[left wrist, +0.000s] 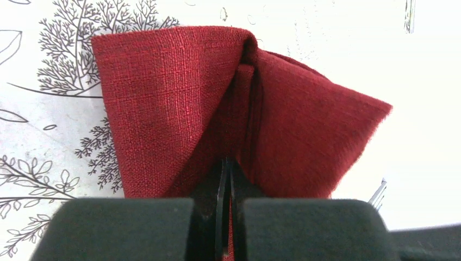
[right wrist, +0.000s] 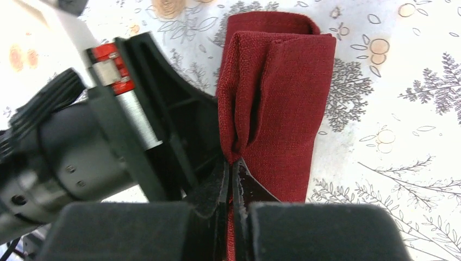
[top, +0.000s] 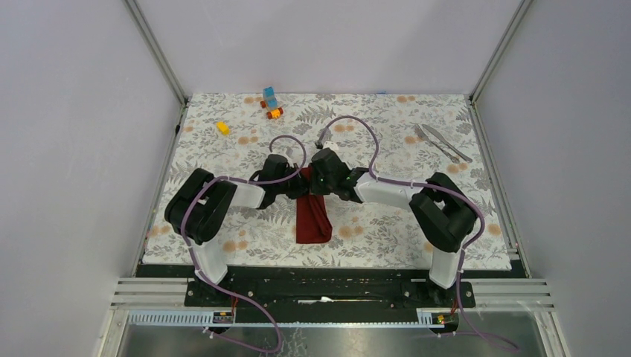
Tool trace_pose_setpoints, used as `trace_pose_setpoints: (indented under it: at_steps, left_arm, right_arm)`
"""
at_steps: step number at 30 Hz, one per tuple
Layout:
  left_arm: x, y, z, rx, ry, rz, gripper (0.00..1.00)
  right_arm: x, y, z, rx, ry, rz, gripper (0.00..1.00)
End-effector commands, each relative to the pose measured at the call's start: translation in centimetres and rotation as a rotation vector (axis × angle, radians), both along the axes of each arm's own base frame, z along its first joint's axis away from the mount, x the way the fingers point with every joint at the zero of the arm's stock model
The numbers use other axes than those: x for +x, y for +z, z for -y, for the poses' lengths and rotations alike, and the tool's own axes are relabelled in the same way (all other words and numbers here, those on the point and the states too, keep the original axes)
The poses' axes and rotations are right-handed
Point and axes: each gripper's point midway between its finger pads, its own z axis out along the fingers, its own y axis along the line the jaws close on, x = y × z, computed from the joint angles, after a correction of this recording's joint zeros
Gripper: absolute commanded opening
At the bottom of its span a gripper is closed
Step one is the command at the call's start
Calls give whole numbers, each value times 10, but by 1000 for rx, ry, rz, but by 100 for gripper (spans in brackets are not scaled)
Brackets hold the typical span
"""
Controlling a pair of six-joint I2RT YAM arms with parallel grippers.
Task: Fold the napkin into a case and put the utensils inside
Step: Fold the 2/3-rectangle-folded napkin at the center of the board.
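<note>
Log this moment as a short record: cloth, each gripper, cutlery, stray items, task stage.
napkin: folded into a narrow strip, lying mid-table, far end pinched and bunched
left gripper: shut on the napkin
right gripper: shut on the napkin, right beside the left one
utensils: fork and knife side by side, far right, away from the cloth
toy blocks: blue-orange cluster and one yellow piece, far left
stage: folding; utensils not yet inside
</note>
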Motion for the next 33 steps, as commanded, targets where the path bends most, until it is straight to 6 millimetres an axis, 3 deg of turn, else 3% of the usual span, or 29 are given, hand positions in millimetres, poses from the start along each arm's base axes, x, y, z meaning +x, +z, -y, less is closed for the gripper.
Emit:
trace_pose_setpoints:
  at_steps: [1, 5, 15, 20, 28, 33]
  left_arm:
    - [-19, -18, -8, 33, -42, -60, 6]
    - [-25, 7, -6, -7, -70, -34, 21]
    - [-37, 57, -29, -27, -63, 34, 25]
    - [-39, 40, -53, 43, -14, 11, 32]
    - [-36, 6, -49, 32, -12, -35, 32]
    - [-42, -11, -47, 7, -11, -64, 25]
  right_arm:
    - [9, -10, 2, 3, -92, -8, 0]
    - [10, -7, 2, 15, -99, 5, 0]
    - [9, -13, 7, -7, -109, 2, 0]
    - [12, -13, 6, -16, -118, -8, 0]
    - [11, -23, -1, -81, -156, -47, 0]
    - [12, -26, -7, -90, -200, -62, 0]
